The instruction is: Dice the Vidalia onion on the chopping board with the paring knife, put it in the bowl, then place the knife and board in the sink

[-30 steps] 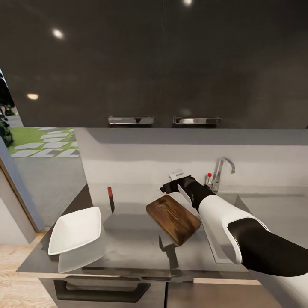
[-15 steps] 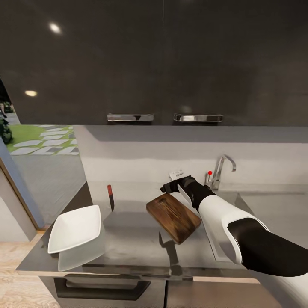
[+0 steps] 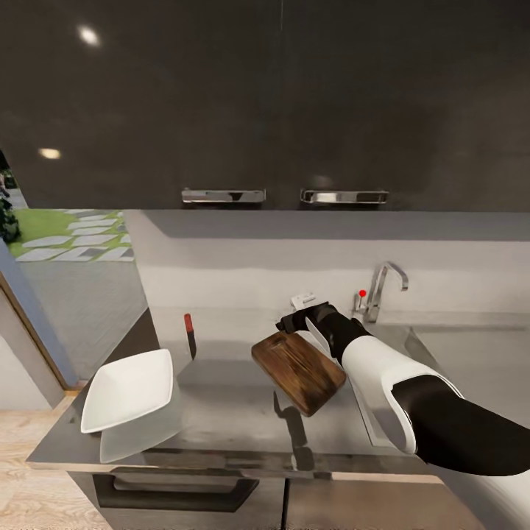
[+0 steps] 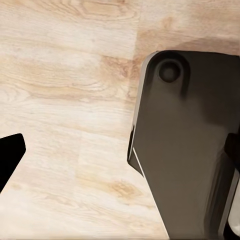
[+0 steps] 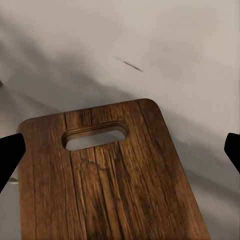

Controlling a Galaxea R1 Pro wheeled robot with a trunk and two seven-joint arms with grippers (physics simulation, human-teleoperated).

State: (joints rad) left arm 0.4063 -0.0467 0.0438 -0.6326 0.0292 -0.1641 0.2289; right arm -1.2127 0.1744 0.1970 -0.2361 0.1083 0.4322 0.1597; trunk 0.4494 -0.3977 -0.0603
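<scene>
The dark-brown chopping board [image 3: 298, 372] lies at an angle on the grey countertop [image 3: 221, 419]; its slot handle fills the right wrist view [image 5: 95, 136]. My right gripper [image 3: 291, 322] hovers open just over that handle end, one black fingertip [image 5: 10, 155] showing on each side of the board. To the left, the paring knife [image 3: 190, 335] lies with its red handle toward the wall. The white square bowl [image 3: 129, 390] sits at the counter's left front corner. The sink [image 3: 401, 338] is mostly behind my right forearm. My left gripper [image 4: 120, 155] hangs open over the floor. The Vidalia onion is out of view.
A bent chrome tap [image 3: 384, 288] with a red knob [image 3: 361, 294] stands behind the sink. Dark wall cabinets [image 3: 280, 103] hang above the counter. A white part of my right gripper shows behind its fingers. The wooden floor [image 4: 65, 100] and my dark base [image 4: 185, 150] lie below my left gripper.
The whole head picture has shifted a little, so the camera moved. My right gripper has stayed over the board's handle end, and the board, knife and bowl have not moved.
</scene>
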